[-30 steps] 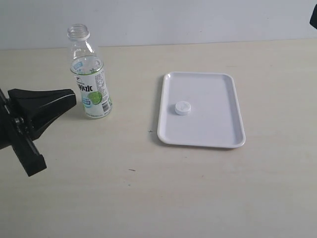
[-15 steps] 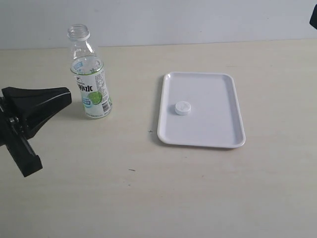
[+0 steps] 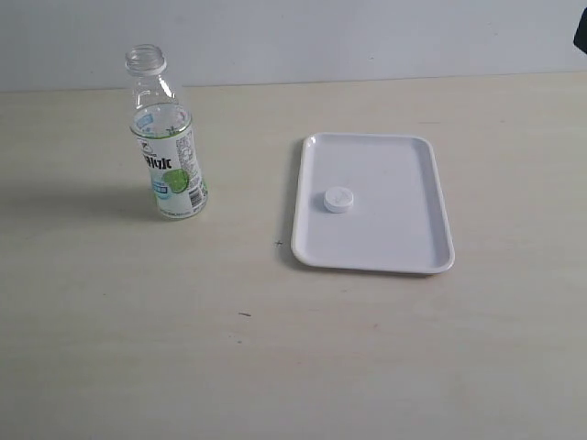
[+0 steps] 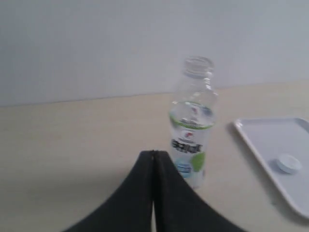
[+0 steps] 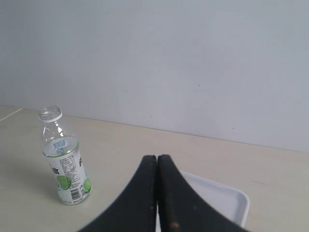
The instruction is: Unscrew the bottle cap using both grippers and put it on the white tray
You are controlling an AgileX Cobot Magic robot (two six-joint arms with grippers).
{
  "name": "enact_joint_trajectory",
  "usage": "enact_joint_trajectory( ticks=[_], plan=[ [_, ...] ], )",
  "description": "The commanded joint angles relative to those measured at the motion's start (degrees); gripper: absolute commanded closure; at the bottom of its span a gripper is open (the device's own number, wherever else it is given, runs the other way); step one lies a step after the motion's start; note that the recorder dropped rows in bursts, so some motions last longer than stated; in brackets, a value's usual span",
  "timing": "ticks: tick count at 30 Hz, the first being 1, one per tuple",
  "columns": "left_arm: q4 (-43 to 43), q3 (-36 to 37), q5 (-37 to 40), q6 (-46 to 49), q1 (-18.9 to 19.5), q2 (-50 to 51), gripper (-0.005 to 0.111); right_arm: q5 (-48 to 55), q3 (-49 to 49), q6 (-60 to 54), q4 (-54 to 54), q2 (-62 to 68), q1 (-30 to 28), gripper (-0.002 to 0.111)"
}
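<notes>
The clear bottle (image 3: pixel 167 147) with the lime label stands upright and uncapped at the table's back left. The small white bottle cap (image 3: pixel 337 199) lies on the white tray (image 3: pixel 404 247), left of its middle. Neither gripper shows in the exterior view. In the left wrist view my left gripper (image 4: pixel 154 153) is shut with nothing in it, a little short of the bottle (image 4: pixel 192 125); the cap (image 4: pixel 288 164) and tray (image 4: pixel 263 140) lie beyond. In the right wrist view my right gripper (image 5: pixel 157 158) is shut and empty, raised above the table, with the bottle (image 5: pixel 63 159) and tray (image 5: pixel 227 200) below.
A pale wall runs along the far edge of the light wooden table (image 3: pixel 275 367). A dark bit of the right arm (image 3: pixel 581 32) shows at the exterior view's upper right corner.
My left gripper has drawn back to the left, away from the bottle, and has left the exterior view. Bottle, cap and tray have not moved.
</notes>
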Motion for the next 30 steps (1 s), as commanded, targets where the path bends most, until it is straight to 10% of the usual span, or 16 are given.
enact_joint_trajectory(
  ticks=[1, 17, 24, 30],
  plan=[
    [-1.1, 0.2, 12.7, -2.0, 0.1, -11.9, 0.107, -0.5, 0.3, 0.1, 0.2, -0.3, -0.2, 0.108],
    [-4.6, 0.8, 21.9, -0.3, 0.1, -22.9, 0.107, -0.5, 0.3, 0.1, 0.3, -0.3, -0.2, 0.108],
    [-41.2, 1.7, 24.7, 49.0, 0.1, -28.0, 0.107, -0.5, 0.3, 0.1, 0.3, -0.3, -0.2, 0.108],
    [-46.4, 9.7, 22.5, 53.7, 0.1, -31.0, 0.107, -0.5, 0.3, 0.1, 0.3, -0.3, -0.2, 0.108]
  ],
)
